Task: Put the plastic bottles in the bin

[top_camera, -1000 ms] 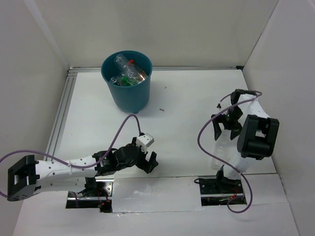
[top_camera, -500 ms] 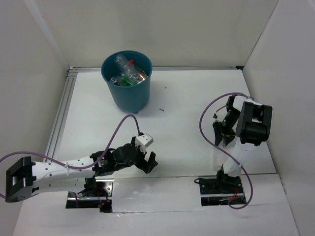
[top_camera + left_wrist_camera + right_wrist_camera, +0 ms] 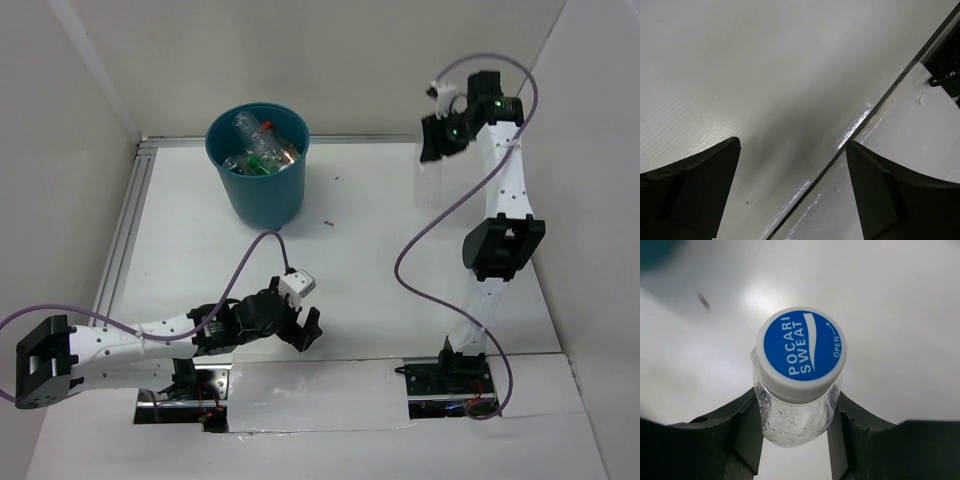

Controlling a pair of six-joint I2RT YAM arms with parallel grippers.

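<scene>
The dark teal bin (image 3: 262,190) stands at the back left of the table, and several plastic bottles (image 3: 258,146) lie inside it, one with a red cap and one green. My right gripper (image 3: 438,140) is raised high at the back right, shut on the neck of a clear bottle (image 3: 430,182) that hangs below it. The right wrist view shows that bottle's blue and white cap (image 3: 800,347) just beyond the right gripper (image 3: 795,422), with a finger (image 3: 745,435) against each side of the neck. My left gripper (image 3: 303,333) rests low near the front edge, open and holding nothing (image 3: 792,190).
An aluminium rail (image 3: 125,225) runs along the table's left side. White walls close in the left, back and right. A purple cable (image 3: 425,245) loops beside the right arm. A dark seam (image 3: 860,125) crosses the table under the left gripper. Small dark specks (image 3: 328,222) lie near the bin.
My right gripper closed on the clear bottle low at the right, then the arm stretched up and toward the back, carrying the bottle. The left arm has hardly moved.
</scene>
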